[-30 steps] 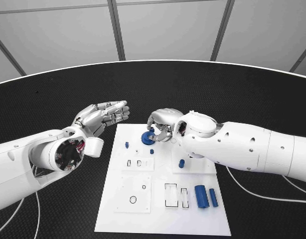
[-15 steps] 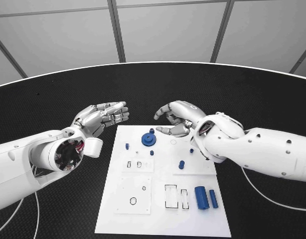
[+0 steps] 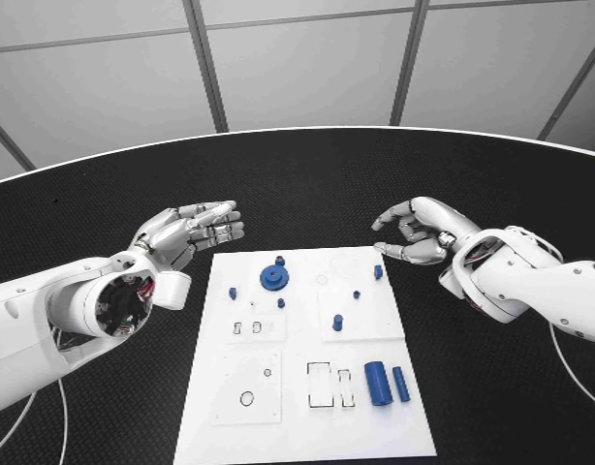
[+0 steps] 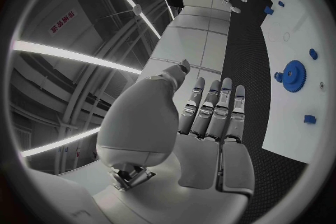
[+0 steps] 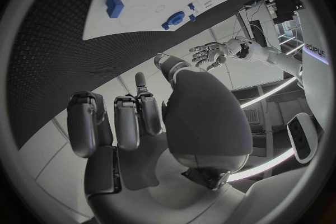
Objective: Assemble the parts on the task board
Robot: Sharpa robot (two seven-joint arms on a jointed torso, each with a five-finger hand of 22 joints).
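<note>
Task board (image 3: 297,407) sits flat in the middle of the black table (image 3: 88,203), long side running away from the robot. Blue gear (image 3: 274,280) is seated near the board's far end, with small blue pegs (image 3: 337,323) dotted around it and a bigger blue cylinder (image 3: 377,382) lying loose at the near right, long axis pointing front to back.

Both hands are off the board and holding nothing. Left hand (image 3: 190,230) hovers just past the far left corner, fingers straight and side by side. Right hand (image 3: 420,231) hangs off the far right corner, fingers loosely curled but apart.

That loose cylinder lies on the right half, nearer the robot than either hand, so I'd guess the right hand is better placed, reaching back toward the body and closing across the short width.
</note>
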